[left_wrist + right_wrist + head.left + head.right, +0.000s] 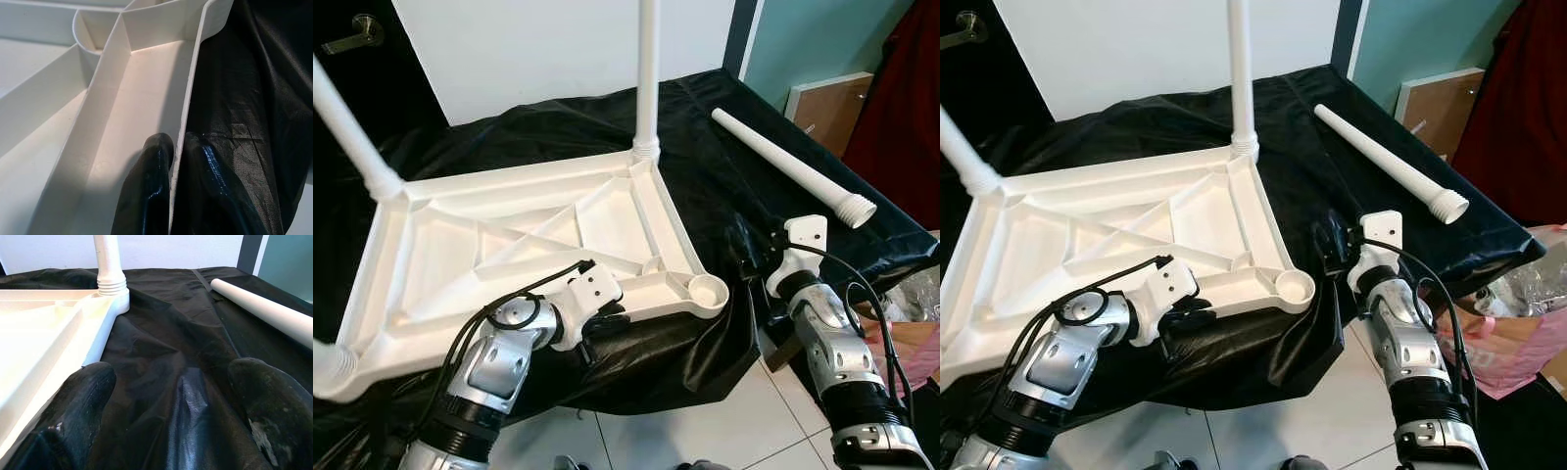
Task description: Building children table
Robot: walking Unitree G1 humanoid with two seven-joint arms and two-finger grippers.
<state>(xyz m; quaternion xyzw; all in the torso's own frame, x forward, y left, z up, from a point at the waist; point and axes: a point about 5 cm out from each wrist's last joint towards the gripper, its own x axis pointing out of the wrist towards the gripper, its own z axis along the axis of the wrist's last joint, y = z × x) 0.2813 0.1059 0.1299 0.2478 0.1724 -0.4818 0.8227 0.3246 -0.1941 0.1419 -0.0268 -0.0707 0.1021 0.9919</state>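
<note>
Left gripper [590,331]: we have it clenched on the near rim of the tabletop [509,235], which lies upside down on the black cloth [705,147].
Socket [709,290]: empty, at the tabletop's near right corner.
Right gripper [1332,245]: fingers spread, holding nothing, low over the cloth beside that corner.
Loose leg [793,164]: right of the tabletop, ahead of our right gripper; long axis runs from far-left to near-right, threaded end nearer. We judge the right arm closer.

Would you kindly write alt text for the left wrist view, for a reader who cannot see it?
The left gripper is shut on the thin outer rim of the white tabletop, one black finger inside the rim and one outside. Raised ribs cross the tabletop's underside, and wrinkled black cloth lies beside the rim.
</note>
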